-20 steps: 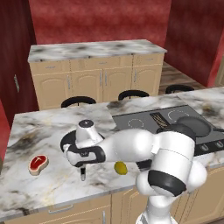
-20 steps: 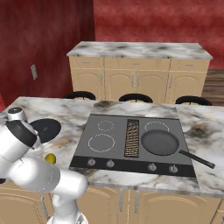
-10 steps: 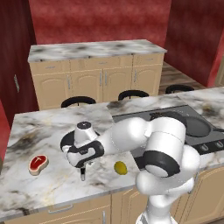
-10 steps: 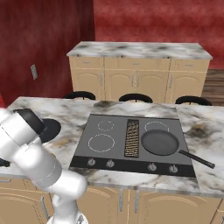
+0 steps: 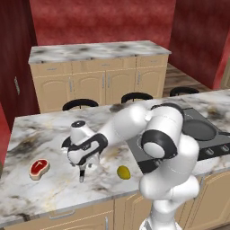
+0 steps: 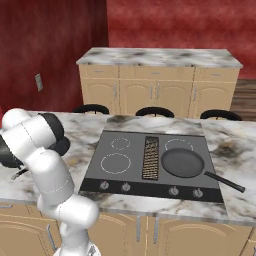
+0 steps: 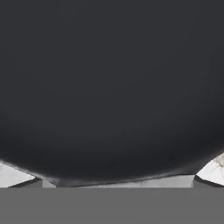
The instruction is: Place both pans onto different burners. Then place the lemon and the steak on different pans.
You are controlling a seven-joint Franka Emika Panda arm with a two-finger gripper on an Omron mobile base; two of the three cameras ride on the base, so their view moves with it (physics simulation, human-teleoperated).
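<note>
One pan (image 6: 183, 162) already sits on the right front burner of the cooktop (image 6: 107, 175), handle trailing off to the right, so that half of step one looks done. The 2nd pan (image 7: 109, 87) is on the tabletop (image 5: 45, 188) well left of the cooktop, w/ the arm bent low over it; its thin handle (image 5: 81, 174) pokes out toward the front edge, prob. the part to grab. The gripper (image 5: 83, 157) hangs right over that pan, close enough that the dark pan bottom takes up most of the hand view. Can't tell if the jaws are spread or pinching; fingertips not visible. Steak (image 5: 38, 167) lies left of the gripper, lemon (image 5: 123, 172) right of it, both near, both on the tabletop, left for later I'd judge. Left-side burners (image 6: 115, 163) free for pan no. 2.
</note>
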